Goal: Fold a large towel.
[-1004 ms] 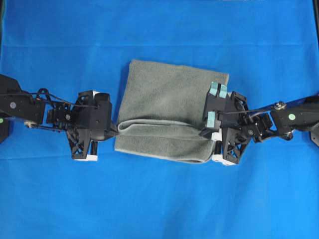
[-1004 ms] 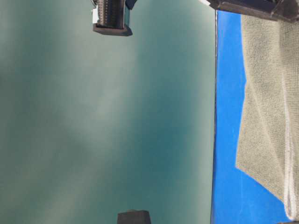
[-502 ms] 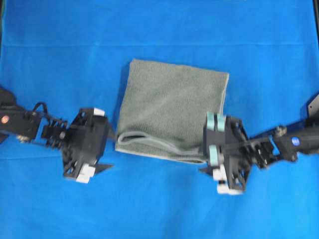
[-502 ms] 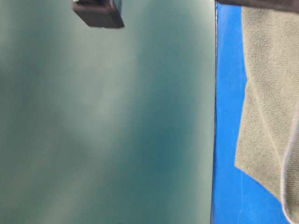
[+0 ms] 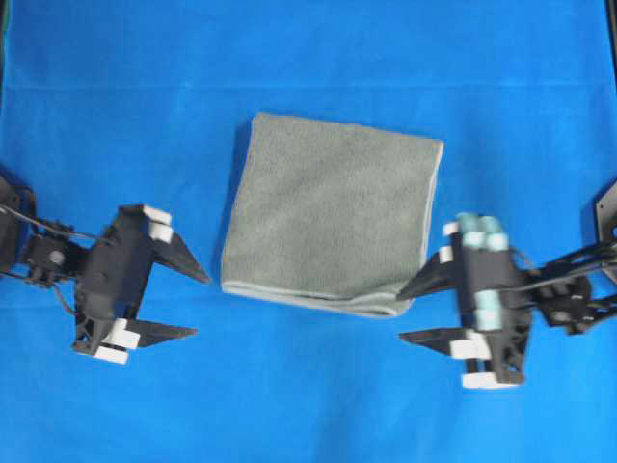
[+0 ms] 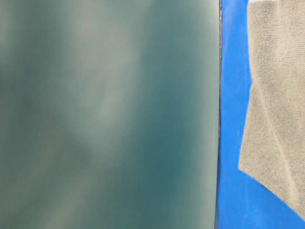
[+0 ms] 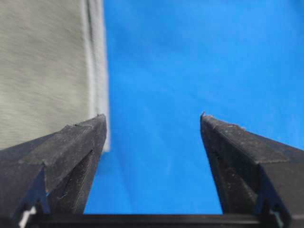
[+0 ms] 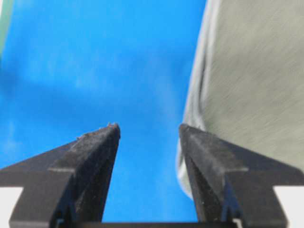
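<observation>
The grey-green towel (image 5: 333, 227) lies folded flat in the middle of the blue cloth, its doubled pale edge along the near side. It also fills the right side of the table-level view as the towel (image 6: 274, 95). My left gripper (image 5: 198, 304) is open, off the towel's near left corner, nothing between its fingers. In the left wrist view the towel (image 7: 42, 66) sits up left of the left gripper (image 7: 153, 116). My right gripper (image 5: 407, 313) is open by the near right corner. The towel's edge (image 8: 247, 80) shows beyond the right finger of the right gripper (image 8: 148, 127).
The bright blue cloth (image 5: 308, 58) covers the whole surface around the towel. In the table-level view a plain green wall (image 6: 109, 114) fills the left side. The black base of the right arm (image 5: 605, 207) shows at the right edge.
Both grippers let go of the towel's near edge, opened wide and drew outward and toward the near side. The lifted fold has dropped flat onto the towel.
</observation>
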